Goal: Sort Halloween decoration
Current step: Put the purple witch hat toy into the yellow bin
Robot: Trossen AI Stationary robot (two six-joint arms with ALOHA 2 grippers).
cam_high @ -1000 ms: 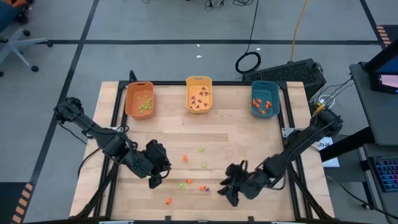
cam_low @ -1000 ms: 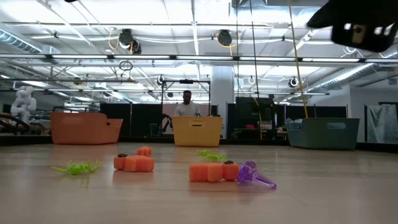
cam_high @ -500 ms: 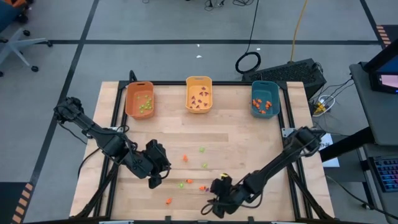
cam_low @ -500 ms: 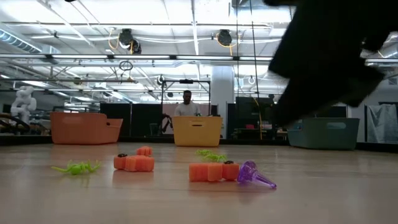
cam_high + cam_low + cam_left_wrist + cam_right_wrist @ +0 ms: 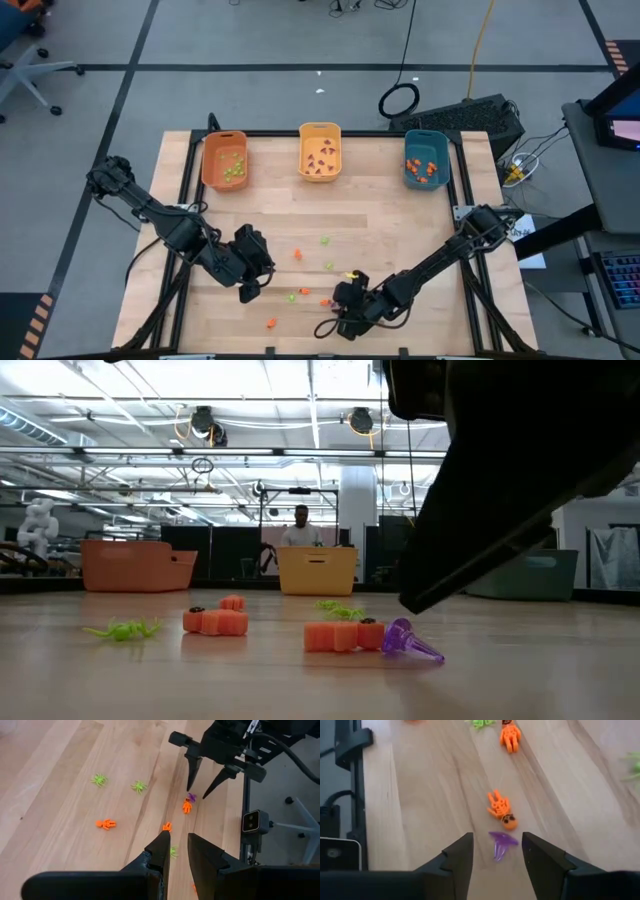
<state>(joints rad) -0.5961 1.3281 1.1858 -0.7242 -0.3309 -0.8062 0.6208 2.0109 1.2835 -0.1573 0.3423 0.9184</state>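
Observation:
Small orange, light green and purple Halloween decorations lie scattered on the wooden table's near half. A purple one (image 5: 501,844) lies beside an orange skeleton (image 5: 501,812). My right gripper (image 5: 497,851) is open, slanted down low over the table near its front edge. Its fingers stand on either side of the purple piece (image 5: 191,797) without touching it. My left gripper (image 5: 250,290) hangs above the table's near left, with a narrow gap between its fingers (image 5: 177,840) and nothing in it; a green spider (image 5: 173,851) lies on the table below.
Three bins stand along the far edge: orange (image 5: 224,160), yellow (image 5: 320,152) and teal (image 5: 427,160), each holding trinkets. Loose pieces lie at mid-table: an orange one (image 5: 297,254), green ones (image 5: 325,240) (image 5: 292,296), and an orange one near the front (image 5: 271,323).
My right gripper has come down and toward the table's left, rolling as it went, to the purple piece beside the orange skeleton. The trinkets have stayed where they lay.

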